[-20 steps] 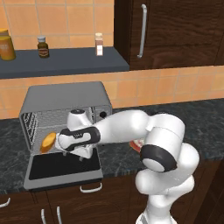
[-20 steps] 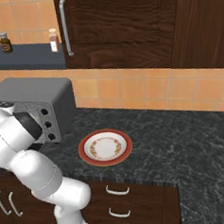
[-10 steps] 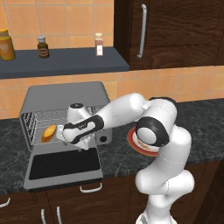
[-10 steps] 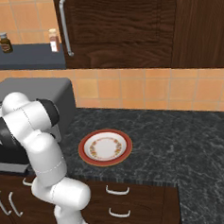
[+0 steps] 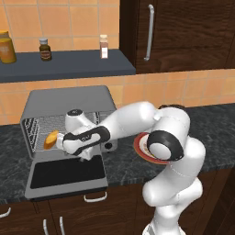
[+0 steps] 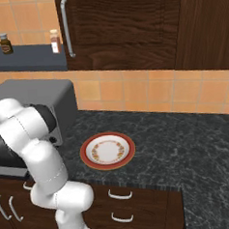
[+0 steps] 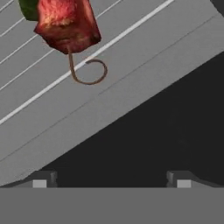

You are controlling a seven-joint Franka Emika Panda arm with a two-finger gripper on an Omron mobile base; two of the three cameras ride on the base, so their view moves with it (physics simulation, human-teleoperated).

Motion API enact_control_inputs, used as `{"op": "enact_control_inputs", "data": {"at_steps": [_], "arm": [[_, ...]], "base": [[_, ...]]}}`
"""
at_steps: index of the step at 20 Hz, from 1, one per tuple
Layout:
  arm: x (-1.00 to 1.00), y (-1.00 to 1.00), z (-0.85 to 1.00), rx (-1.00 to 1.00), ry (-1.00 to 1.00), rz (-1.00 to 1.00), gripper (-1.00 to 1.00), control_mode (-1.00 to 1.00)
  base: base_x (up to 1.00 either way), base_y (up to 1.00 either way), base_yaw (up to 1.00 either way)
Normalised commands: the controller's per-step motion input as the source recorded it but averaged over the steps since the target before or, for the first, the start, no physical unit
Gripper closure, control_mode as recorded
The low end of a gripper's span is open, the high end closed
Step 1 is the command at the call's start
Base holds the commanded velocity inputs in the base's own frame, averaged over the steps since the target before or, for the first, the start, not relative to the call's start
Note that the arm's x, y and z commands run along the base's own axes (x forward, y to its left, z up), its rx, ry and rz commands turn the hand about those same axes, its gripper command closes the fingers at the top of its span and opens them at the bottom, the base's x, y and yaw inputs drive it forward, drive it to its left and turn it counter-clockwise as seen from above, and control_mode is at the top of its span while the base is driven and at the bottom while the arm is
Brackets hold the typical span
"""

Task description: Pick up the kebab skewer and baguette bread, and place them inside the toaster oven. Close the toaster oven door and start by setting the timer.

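plate (image 6: 108, 150) on counter (image 6: 196, 144) | three jars (image 5: 44, 49) on shelf (image 5: 69, 65)

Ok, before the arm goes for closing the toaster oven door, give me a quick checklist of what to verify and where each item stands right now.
1. Baguette bread inside the toaster oven: ok, it lies on the rack at the left.
2. Kebab skewer inside: ok, in the hand view a red chunk and the curled skewer end rest on the wire rack.
3. Gripper empty: ok, fingers stand wide apart with nothing between them.
4. Arm clear of the doorway: not ok, the hand is at the oven mouth above the toaster oven door.
5. Door path free: cannot tell.
6. Plate emptied: ok.
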Motion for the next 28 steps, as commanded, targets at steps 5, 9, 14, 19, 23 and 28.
{"op": "enact_control_inputs", "data": {"at_steps": [5, 9, 14, 19, 23, 28], "arm": [[-1.0, 0.0, 0.23, 0.0, 0.0, 0.05, -1.0, -1.0], [-1.0, 0.0, 0.06, 0.0, 0.0, 0.22, -1.0, -1.0], [-1.0, 0.0, 0.0, 0.0, 0.0, 0.29, -1.0, -1.0], [-0.89, 0.0, -0.03, 0.0, 0.0, 0.22, -1.0, -1.0], [-0.37, 0.0, -0.33, 0.0, 0.0, 0.17, -1.0, -1.0], [0.15, 0.0, -0.49, 0.0, 0.0, 0.11, -1.0, -1.0]], "base": [[0.0, 0.0, 0.0], [0.0, 0.0, 0.0], [0.0, 0.0, 0.0], [0.0, 0.0, 0.0], [0.0, 0.0, 0.0], [0.0, 0.0, 0.0]]}}
